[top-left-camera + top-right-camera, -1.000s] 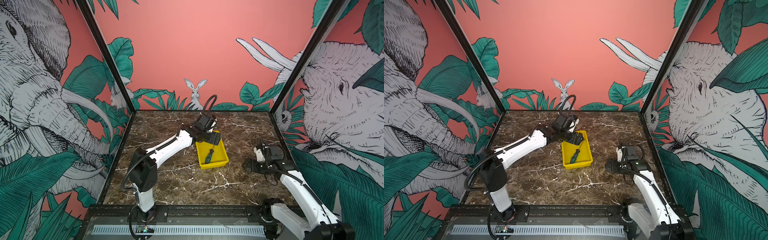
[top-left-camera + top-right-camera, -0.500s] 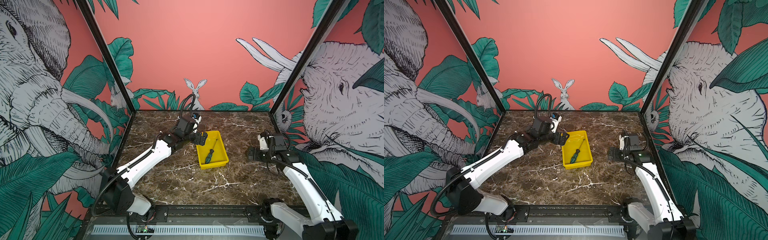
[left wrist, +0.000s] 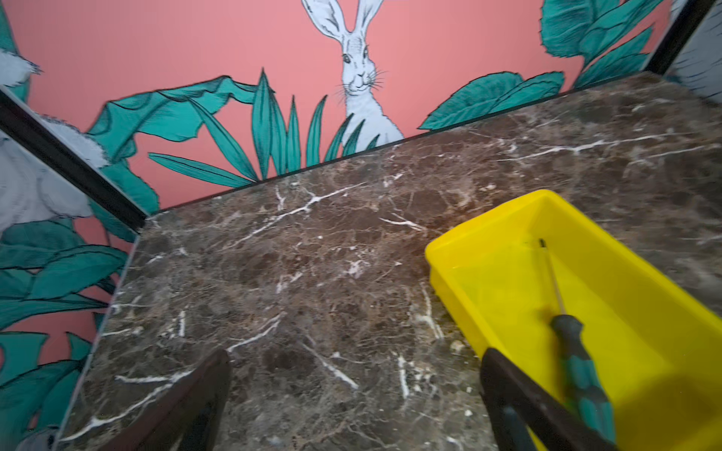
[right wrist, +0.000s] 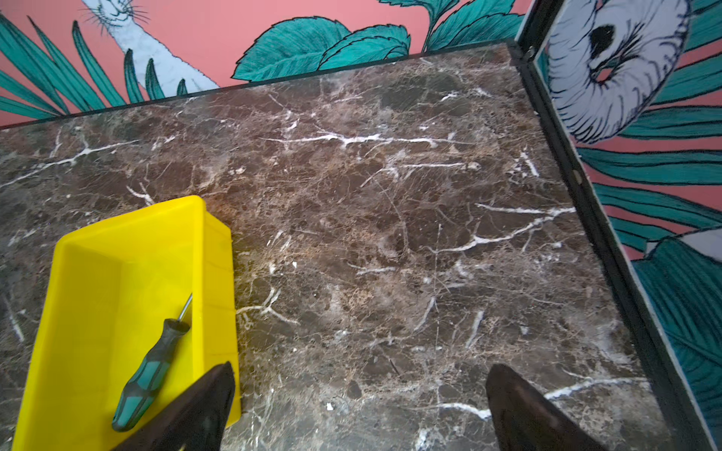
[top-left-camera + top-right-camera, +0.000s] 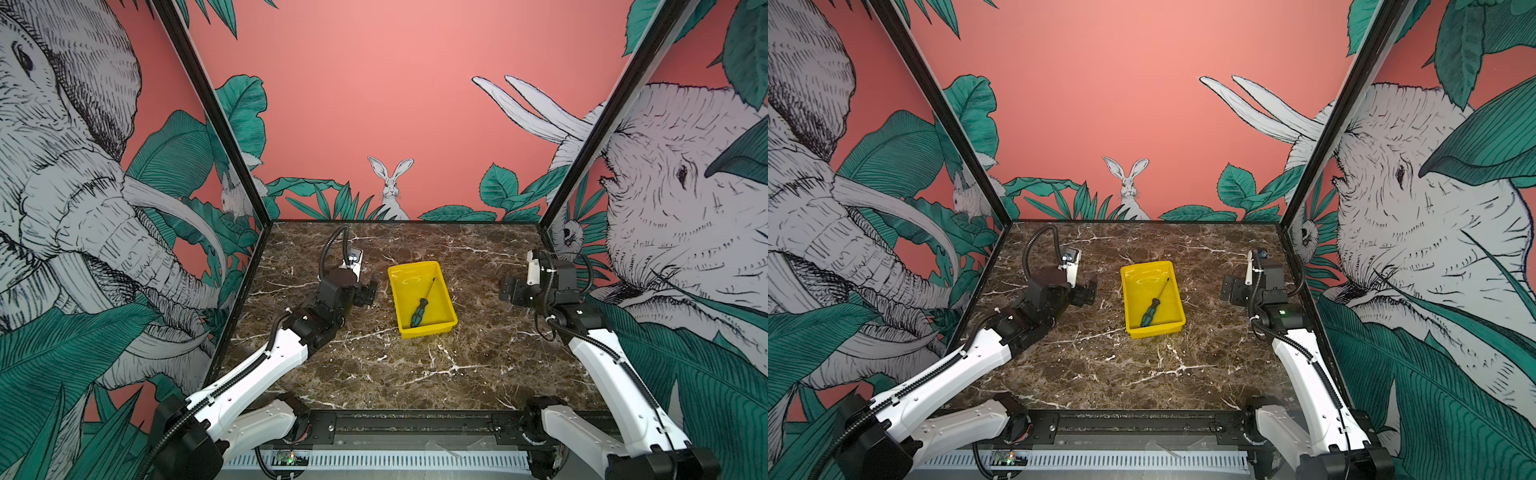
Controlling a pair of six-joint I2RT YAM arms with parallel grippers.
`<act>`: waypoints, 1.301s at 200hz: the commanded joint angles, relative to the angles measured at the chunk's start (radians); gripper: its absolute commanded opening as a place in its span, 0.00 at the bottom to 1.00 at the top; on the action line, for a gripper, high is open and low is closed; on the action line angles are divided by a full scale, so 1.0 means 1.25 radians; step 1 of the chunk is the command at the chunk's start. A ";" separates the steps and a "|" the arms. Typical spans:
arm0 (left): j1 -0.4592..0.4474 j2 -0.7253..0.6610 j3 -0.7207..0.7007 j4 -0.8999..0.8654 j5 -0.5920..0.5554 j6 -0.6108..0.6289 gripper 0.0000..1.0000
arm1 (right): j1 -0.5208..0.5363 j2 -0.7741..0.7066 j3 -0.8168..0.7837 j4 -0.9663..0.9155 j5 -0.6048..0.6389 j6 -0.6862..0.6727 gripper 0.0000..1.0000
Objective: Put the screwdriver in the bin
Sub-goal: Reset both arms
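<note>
The screwdriver [image 5: 420,309] [image 5: 1150,311], green-and-black handle and thin shaft, lies loose inside the yellow bin [image 5: 451,307] [image 5: 1124,305] in both top views. The left wrist view shows the screwdriver [image 3: 578,375] on the floor of the bin [image 3: 488,234]; so does the right wrist view, screwdriver [image 4: 152,369], bin [image 4: 213,273]. My left gripper [image 5: 368,294] [image 3: 353,375] hangs open left of the bin, holding nothing. My right gripper [image 5: 509,291] [image 4: 359,384] stands open to the right of the bin, also empty.
The bin sits mid-table on the brown marble top [image 5: 415,374]. Painted enclosure walls with black corner posts [image 5: 577,137] bound the table on the left, back and right. A black rail [image 5: 415,424] runs along the front edge.
My left arm has drawn back leftward from over the bin, its gripper opening fully. The right arm has lifted and moved toward the right wall. The screwdriver lies still in the bin.
</note>
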 commanded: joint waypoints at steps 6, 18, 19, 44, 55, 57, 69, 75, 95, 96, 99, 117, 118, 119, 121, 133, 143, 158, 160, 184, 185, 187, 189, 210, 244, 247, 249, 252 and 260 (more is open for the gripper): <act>0.028 -0.014 -0.071 0.160 -0.112 0.082 1.00 | -0.001 0.005 -0.060 0.114 0.023 -0.092 0.99; 0.058 -0.015 -0.093 0.178 -0.101 0.084 1.00 | -0.001 -0.008 -0.120 0.212 0.008 -0.127 0.99; 0.062 -0.015 -0.094 0.179 -0.098 0.086 1.00 | -0.001 -0.010 -0.125 0.222 0.009 -0.129 0.99; 0.158 0.010 -0.127 0.211 -0.039 0.058 1.00 | -0.001 -0.054 -0.293 0.514 0.063 -0.114 0.99; 0.193 0.032 -0.146 0.250 -0.021 0.063 1.00 | -0.001 -0.053 -0.360 0.650 0.092 -0.121 0.99; 0.199 0.038 -0.149 0.258 -0.021 0.063 1.00 | -0.001 -0.048 -0.367 0.668 0.094 -0.129 0.99; 0.228 0.072 -0.171 0.312 -0.029 0.066 1.00 | -0.001 -0.007 -0.380 0.721 0.099 -0.192 0.99; 0.242 0.092 -0.179 0.333 -0.027 0.070 1.00 | -0.001 0.015 -0.376 0.725 0.087 -0.222 0.99; 0.289 0.147 -0.199 0.399 -0.008 0.063 1.00 | -0.001 0.094 -0.386 0.799 0.077 -0.294 0.99; 0.290 0.148 -0.198 0.401 -0.007 0.064 1.00 | -0.001 0.100 -0.387 0.805 0.079 -0.296 0.99; 0.293 0.150 -0.197 0.397 -0.006 0.067 1.00 | -0.001 0.115 -0.394 0.824 0.084 -0.299 0.99; 0.312 0.166 -0.214 0.471 0.007 0.102 1.00 | -0.005 0.196 -0.426 0.941 0.099 -0.304 0.99; 0.314 0.167 -0.215 0.476 0.007 0.103 1.00 | -0.005 0.200 -0.427 0.948 0.099 -0.302 0.99; 0.316 0.169 -0.217 0.481 0.009 0.103 1.00 | -0.005 0.204 -0.427 0.953 0.101 -0.300 0.99; 0.317 0.171 -0.220 0.488 0.009 0.105 1.00 | -0.006 0.212 -0.428 0.957 0.105 -0.292 0.99; 0.342 0.186 -0.234 0.522 0.029 0.083 1.00 | -0.015 0.254 -0.434 0.976 0.088 -0.277 0.99; 0.359 0.195 -0.239 0.544 0.050 0.075 1.00 | -0.019 0.296 -0.450 1.048 0.088 -0.276 0.99; 0.367 0.195 -0.238 0.552 0.073 0.113 1.00 | -0.031 0.303 -0.444 1.037 0.080 -0.243 0.99; 0.367 0.197 -0.238 0.559 0.076 0.122 1.00 | -0.035 0.306 -0.444 1.045 0.073 -0.240 0.99; 0.377 0.214 -0.248 0.560 0.092 0.163 1.00 | -0.046 0.465 -0.475 1.280 0.053 -0.228 0.99; 0.378 0.214 -0.250 0.560 0.094 0.163 1.00 | -0.045 0.470 -0.476 1.292 0.054 -0.229 0.99; 0.379 0.215 -0.252 0.560 0.098 0.163 1.00 | -0.045 0.475 -0.479 1.305 0.053 -0.231 0.99; 0.379 0.215 -0.256 0.565 0.103 0.163 1.00 | -0.045 0.472 -0.484 1.304 0.052 -0.231 0.99; 0.391 0.239 -0.312 0.660 0.142 0.149 1.00 | -0.053 0.435 -0.462 1.195 0.088 -0.204 0.99; 0.407 0.371 -0.342 0.856 0.210 0.176 0.99 | -0.056 0.449 -0.451 1.200 0.119 -0.191 0.99; 0.412 0.367 -0.341 0.839 0.207 0.165 0.99 | -0.056 0.447 -0.449 1.192 0.120 -0.190 0.99; 0.416 0.363 -0.339 0.823 0.207 0.158 0.99 | -0.056 0.446 -0.448 1.189 0.122 -0.190 0.99; 0.423 0.357 -0.338 0.803 0.217 0.148 0.99 | -0.056 0.446 -0.446 1.185 0.124 -0.188 0.99; 0.448 0.366 -0.332 0.802 0.266 0.134 1.00 | -0.057 0.448 -0.438 1.172 0.129 -0.188 0.99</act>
